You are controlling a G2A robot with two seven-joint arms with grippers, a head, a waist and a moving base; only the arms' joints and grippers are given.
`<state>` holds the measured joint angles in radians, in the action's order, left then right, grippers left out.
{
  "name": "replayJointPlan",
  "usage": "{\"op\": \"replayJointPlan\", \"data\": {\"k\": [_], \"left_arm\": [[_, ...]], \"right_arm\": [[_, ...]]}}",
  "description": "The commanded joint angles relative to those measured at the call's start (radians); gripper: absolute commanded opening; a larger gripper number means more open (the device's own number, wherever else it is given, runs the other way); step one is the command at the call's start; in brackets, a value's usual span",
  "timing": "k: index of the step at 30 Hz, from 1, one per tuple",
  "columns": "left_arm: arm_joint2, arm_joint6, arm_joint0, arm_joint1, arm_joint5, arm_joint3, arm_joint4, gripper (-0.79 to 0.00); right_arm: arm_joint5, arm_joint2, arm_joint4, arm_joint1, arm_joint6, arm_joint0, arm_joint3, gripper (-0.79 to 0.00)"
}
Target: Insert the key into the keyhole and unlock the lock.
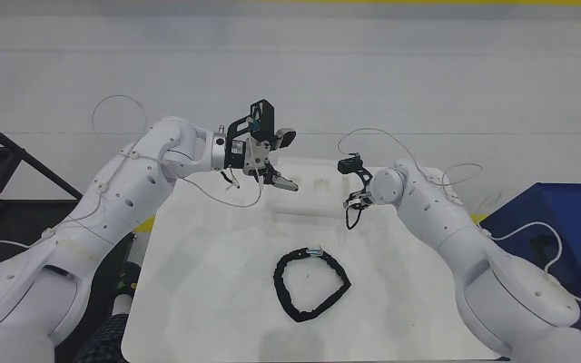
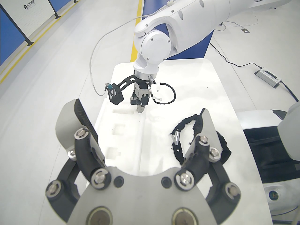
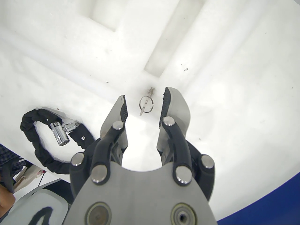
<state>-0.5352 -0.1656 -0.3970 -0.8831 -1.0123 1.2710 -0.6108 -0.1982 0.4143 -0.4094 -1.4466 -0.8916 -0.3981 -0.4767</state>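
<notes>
Key (image 3: pixel 145 105): small metal key on a round ring, lying flat on the white surface just past the end of a long slot in the foam block (image 1: pixel 309 195); whether it rests on the foam or on the bare tabletop (image 1: pixel 209 272) is hard to tell.
Right claw (image 3: pixel 145 95): about half open, holding nothing, pointing down at the right end of the foam block. In the right wrist view the key sits in the gap between the two fingers, close to their tips and touching neither.
Left claw (image 1: pixel 281 161): spread wide, holding nothing, hanging above the left end of the foam block, well apart from the key.
Lock (image 1: pixel 281 277): black fabric-covered chain closed into a loop, lying on the tabletop on the robot's side of the foam block, apart from both claws and from the key.
Lock cylinder (image 3: pixel 60 135): shiny metal barrel joining the chain's two ends, on the side of the loop nearest the foam block.
</notes>
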Motion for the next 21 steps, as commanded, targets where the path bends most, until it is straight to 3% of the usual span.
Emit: {"op": "replayJointPlan", "data": {"k": [1,13,18,21], "left_arm": [[0.000,0.000,0.000,0.000,0.000,0.000,0.000,0.000],[0.000,0.000,0.000,0.000,0.000,0.000,0.000,0.000],[0.000,0.000,0.000,0.000,0.000,0.000,0.000,0.000],[0.000,0.000,0.000,0.000,0.000,0.000,0.000,0.000]], "right_arm": [[-0.001,0.002,-0.005,-0.005,-0.002,0.001,0.007,-0.489],[-0.019,0.016,-0.019,-0.029,-0.003,-0.003,0.047,-0.625],[-0.018,0.022,-0.028,-0.039,-0.001,-0.004,0.064,-0.785],[-0.020,0.025,-0.034,-0.043,-0.002,-0.002,0.074,-0.785]]}}
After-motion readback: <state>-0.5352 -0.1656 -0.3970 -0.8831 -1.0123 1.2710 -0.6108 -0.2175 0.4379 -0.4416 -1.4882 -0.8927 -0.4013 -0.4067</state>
